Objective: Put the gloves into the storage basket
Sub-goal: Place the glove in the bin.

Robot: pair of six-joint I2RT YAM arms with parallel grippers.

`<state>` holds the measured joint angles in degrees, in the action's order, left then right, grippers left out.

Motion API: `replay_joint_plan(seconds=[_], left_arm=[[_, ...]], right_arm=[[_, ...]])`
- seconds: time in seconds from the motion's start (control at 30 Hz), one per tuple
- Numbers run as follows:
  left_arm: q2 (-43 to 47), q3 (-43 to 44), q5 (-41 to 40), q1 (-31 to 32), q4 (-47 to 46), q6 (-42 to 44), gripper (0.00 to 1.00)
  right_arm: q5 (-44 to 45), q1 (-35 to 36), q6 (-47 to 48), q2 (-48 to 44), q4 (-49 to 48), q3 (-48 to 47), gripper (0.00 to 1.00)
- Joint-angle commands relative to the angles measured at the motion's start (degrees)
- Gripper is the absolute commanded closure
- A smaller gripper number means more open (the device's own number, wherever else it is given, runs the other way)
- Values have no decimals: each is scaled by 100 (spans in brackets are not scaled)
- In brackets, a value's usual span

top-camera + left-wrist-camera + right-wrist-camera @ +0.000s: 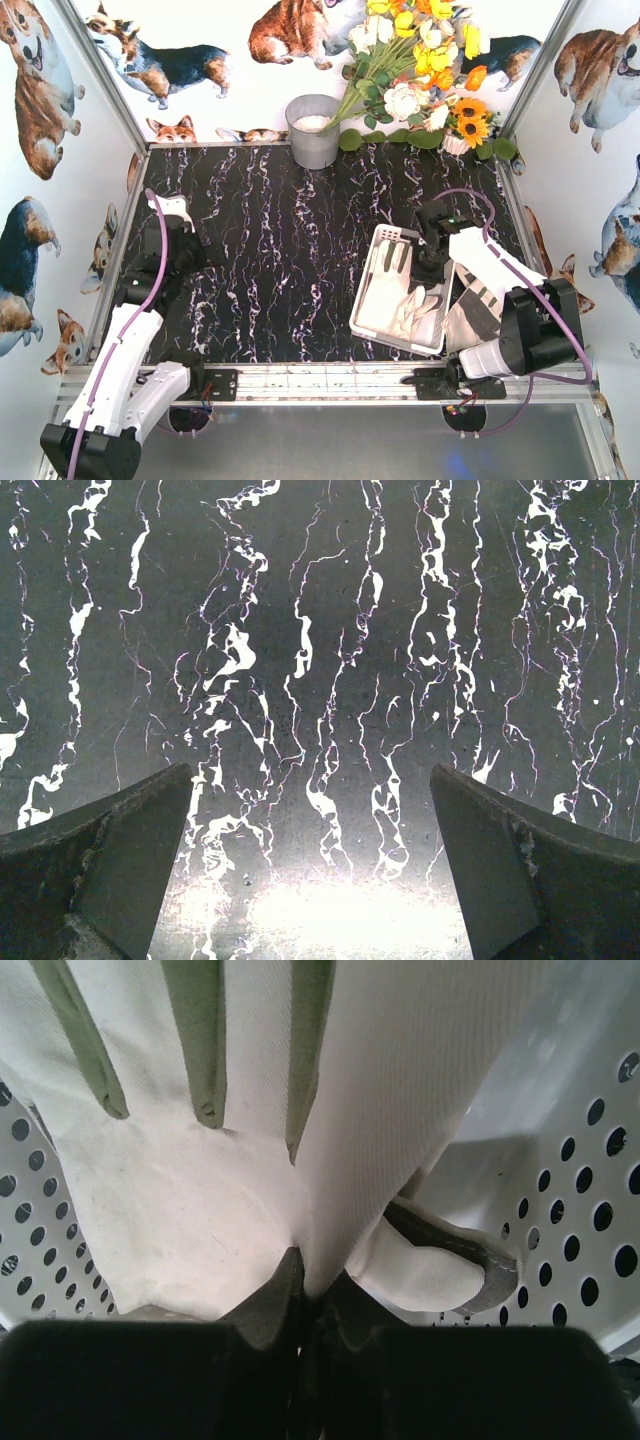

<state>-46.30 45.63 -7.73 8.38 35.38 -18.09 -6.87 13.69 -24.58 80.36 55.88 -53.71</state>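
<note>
R arm: right gripper (305, 1278) clenched on a fold of glove (190, 1190), hanging inside the storage basket (585, 1150) at 4 o'clock on the counter (280, 250) | L arm: left gripper (310, 870) released, 9 o'clock | Next: I'd lower until the glove's fingers lie below the rim, then let go

The gloves (190, 1220) are matt woven cloth, basket (585, 1200) smooth white plastic w/ holes, tabletop (320, 630) glossy (marble-look).

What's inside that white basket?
White gloves lie in the basket, and the right gripper pinches one glove there. The basket floor under them is covered; how many lie beneath cannot be told.
</note>
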Motion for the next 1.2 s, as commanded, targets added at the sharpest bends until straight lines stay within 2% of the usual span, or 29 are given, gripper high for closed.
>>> replay_joint_plan(seconds=[0.0, 0.17, 0.3, 0.43, 0.47, 0.6, 0.7, 0.77, 0.87, 1.0, 1.17], left_arm=[[112, -34, -87, -71, -51, 68, 0], [113, -28, -80, -72, -57, 68, 0], [128, -27, -97, -74, -50, 68, 0], [171, -36, -131, -74, -42, 60, 0], [172, -36, -145, -74, -40, 49, 0], [203, -36, -183, -74, -39, 42, 0], [205, -37, -210, -74, -39, 40, 0], [188, -36, -203, -71, -42, 41, 0], [166, -29, -212, -75, -42, 49, 0], [157, -47, -175, -75, -23, 51, 0], [171, -46, -198, -75, -4, 51, 0]], right_arm=[[164, -33, -361, -40, -193, 122, 100], [391, -33, -239, -82, -171, 133, 100], [575, -33, -135, -189, 15, -114, 61], [946, -33, 22, -466, 298, -412, 30], [1063, -33, 43, -537, 387, -494, 25], [1412, -29, -21, -1005, 662, -728, 21], [1208, -16, -17, -1453, 527, -650, 24], [723, -16, -80, -1586, 332, -431, 32], [-4, -16, -286, -1565, -61, 39, 54], [-20, -16, -376, -1144, -280, 218, 79], [457, -25, -242, -540, -291, 317, 82]])
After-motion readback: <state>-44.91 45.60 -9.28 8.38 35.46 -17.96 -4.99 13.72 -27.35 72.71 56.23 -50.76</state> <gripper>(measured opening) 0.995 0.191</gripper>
